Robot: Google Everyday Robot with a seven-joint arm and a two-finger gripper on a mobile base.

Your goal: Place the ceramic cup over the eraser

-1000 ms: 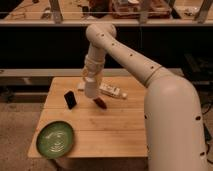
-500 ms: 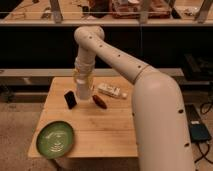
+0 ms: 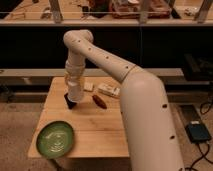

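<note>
The white ceramic cup (image 3: 75, 90) hangs under my gripper (image 3: 74, 83), held well above the table. The black eraser (image 3: 70, 102) stands on the wooden table (image 3: 100, 130) directly below the cup; only its lower left part shows past the cup. My white arm comes in from the lower right, arches over the table and points down at the eraser.
A reddish-brown oblong thing (image 3: 100, 101) lies just right of the eraser. A long white packet with markings (image 3: 108, 90) and a pale flat block (image 3: 88, 87) lie behind it. A green plate (image 3: 55, 139) sits at the table's front left corner.
My arm has swung left with the cup, from over the reddish-brown thing to right above the eraser, now partly covering it.
</note>
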